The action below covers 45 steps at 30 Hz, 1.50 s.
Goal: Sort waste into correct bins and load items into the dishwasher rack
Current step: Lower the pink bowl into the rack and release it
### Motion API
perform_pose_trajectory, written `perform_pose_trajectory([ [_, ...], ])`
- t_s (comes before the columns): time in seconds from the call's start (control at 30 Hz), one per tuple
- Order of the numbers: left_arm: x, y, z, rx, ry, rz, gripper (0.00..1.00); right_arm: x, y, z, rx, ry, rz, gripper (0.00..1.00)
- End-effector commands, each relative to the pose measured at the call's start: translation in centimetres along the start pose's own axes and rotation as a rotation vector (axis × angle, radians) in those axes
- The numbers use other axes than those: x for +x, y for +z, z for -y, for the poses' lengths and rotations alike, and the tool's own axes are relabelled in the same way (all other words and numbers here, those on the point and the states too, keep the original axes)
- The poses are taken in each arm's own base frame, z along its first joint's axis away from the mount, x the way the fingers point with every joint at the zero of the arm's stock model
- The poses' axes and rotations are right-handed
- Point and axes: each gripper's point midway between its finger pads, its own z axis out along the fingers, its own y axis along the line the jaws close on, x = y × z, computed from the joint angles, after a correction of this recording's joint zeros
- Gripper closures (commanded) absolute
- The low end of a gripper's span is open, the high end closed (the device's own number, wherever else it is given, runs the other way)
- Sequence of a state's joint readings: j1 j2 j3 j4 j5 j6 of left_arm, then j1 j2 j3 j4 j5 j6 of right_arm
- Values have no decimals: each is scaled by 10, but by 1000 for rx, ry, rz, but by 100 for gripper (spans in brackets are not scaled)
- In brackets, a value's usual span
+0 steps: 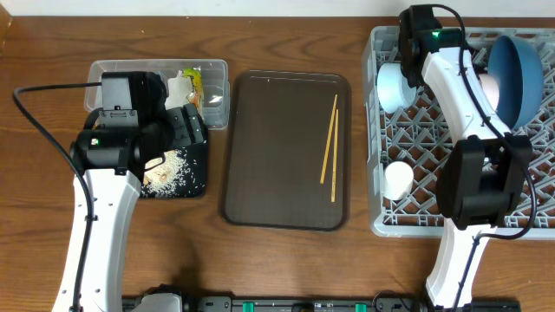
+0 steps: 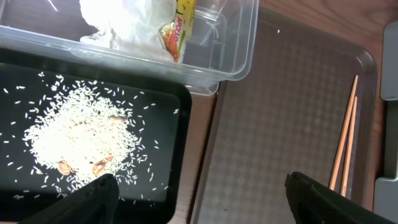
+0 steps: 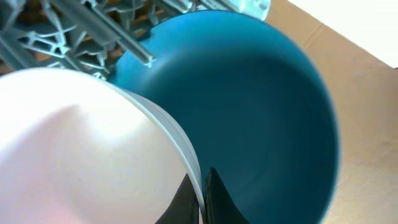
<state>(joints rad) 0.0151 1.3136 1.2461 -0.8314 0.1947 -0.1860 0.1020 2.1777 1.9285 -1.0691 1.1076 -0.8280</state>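
The grey dishwasher rack (image 1: pixel 416 221) at the right holds the dark blue bowl (image 1: pixel 518 74), the pale pink bowl (image 1: pixel 491 87), the light blue bowl (image 1: pixel 392 87) and the white cup (image 1: pixel 398 179). My right gripper (image 3: pixel 200 196) is shut on the pink bowl's rim (image 3: pixel 81 149), which stands against the dark blue bowl (image 3: pixel 261 112). The chopsticks (image 1: pixel 329 143) lie on the brown tray (image 1: pixel 277 173). The clear tub (image 2: pixel 230 56) holds the tissue (image 2: pixel 130 18) and the wrapper (image 2: pixel 177 31). The black tray (image 2: pixel 168 162) holds the rice grains (image 2: pixel 81 134). My left gripper (image 2: pixel 199 186) is open and empty above the black tray's right edge.
The clear tub (image 1: pixel 217 104) and the black tray (image 1: pixel 195 169) sit close together at the left, right beside the brown tray. Bare wooden table lies in front of the trays. The right arm reaches over the rack's middle.
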Motion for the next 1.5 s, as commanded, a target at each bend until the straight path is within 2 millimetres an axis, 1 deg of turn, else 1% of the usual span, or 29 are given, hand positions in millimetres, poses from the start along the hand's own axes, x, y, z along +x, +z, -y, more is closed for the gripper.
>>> perform_pose_trajectory([
  [0.0, -5, -2, -2, -12, 1, 13, 12, 7, 6, 6, 24, -74, -41, 99],
  [0.1, -5, -2, -2, -12, 0, 13, 12, 5, 6, 4, 13, -74, -28, 99],
  [0.23, -5, -2, -2, -12, 1, 13, 11, -2, 6, -9, -48, -96, 20, 99],
  [0.33, -5, -2, -2, -12, 1, 13, 12, -2, 9, -13, -64, -83, 21, 99],
  [0.53, -5, -2, -2, -12, 1, 13, 12, 1, 18, -13, -74, -79, 5, 99],
  [0.73, -5, -2, -2, -12, 1, 13, 12, 12, 31, -11, -83, -65, -26, 99],
  [0.87, -5, -2, -2, -12, 0, 13, 11, 11, 33, -12, -95, -59, -17, 99],
  [0.93, -5, -2, -2, -12, 1, 13, 12, 8, 31, -13, -99, -61, -5, 99],
  [1.17, -5, -2, -2, -12, 1, 13, 12, -22, 10, -32, -170, -81, 132, 99],
  [1.23, -5, -2, -2, -12, 1, 13, 12, -24, 7, -33, -172, -85, 142, 98],
  [1.3, -5, -2, -2, -12, 0, 13, 12, -26, 4, -34, -170, -90, 147, 92],
  [1.47, -5, -2, -2, -12, 1, 13, 12, -32, -5, -36, -160, -100, 163, 91],
])
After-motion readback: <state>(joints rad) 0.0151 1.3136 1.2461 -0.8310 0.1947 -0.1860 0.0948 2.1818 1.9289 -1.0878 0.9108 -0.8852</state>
